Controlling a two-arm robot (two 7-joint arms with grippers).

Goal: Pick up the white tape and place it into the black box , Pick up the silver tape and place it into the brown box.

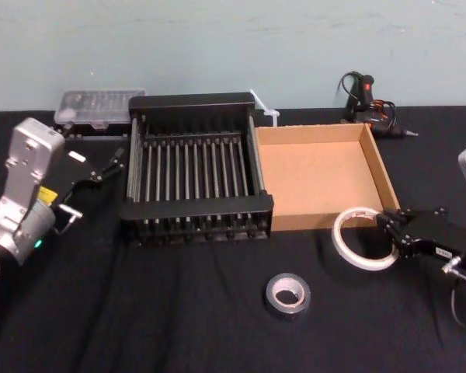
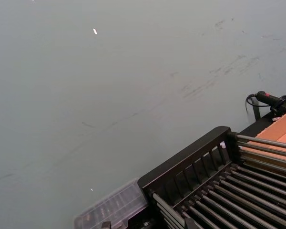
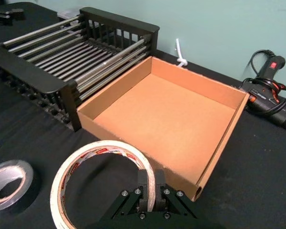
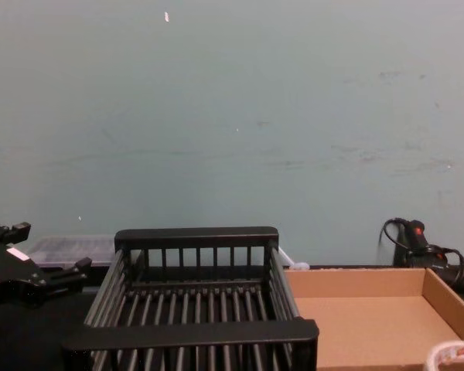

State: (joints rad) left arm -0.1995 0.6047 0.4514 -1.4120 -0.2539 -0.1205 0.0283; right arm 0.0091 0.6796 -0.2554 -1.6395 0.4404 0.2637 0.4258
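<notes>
A: What lies nearest on the table [image 1: 140, 326]?

B: The silver tape [image 1: 287, 295], flat on the black cloth, in front of the gap between the two boxes and touching nothing.

A: And the white tape [image 1: 363, 238]?

B: It sits to the right of the silver roll and a little farther back, just before the near right corner of the brown box [image 1: 382, 167]. The right end effector [image 1: 390, 228] has it: the two fingers are pinched onto the roll's band, one inside the ring and one outside. The roll hangs tilted. Whether its low edge touches the cloth cannot be told.

A: Where is the left end effector [image 1: 113, 162]?

B: Off to the left, beside the black box [image 1: 194, 101], with its fingers spread apart and nothing between them.

A: How do the boxes stand?

B: Side by side, touching. The black box is on the left and the brown box on the right, and neither has anything in it.

A: And behind them?

B: A clear plastic case [image 1: 97, 105] lies by the black box's far left corner, and a glue gun [image 1: 365, 93] with its cord lies behind the brown box, near the wall.
</notes>
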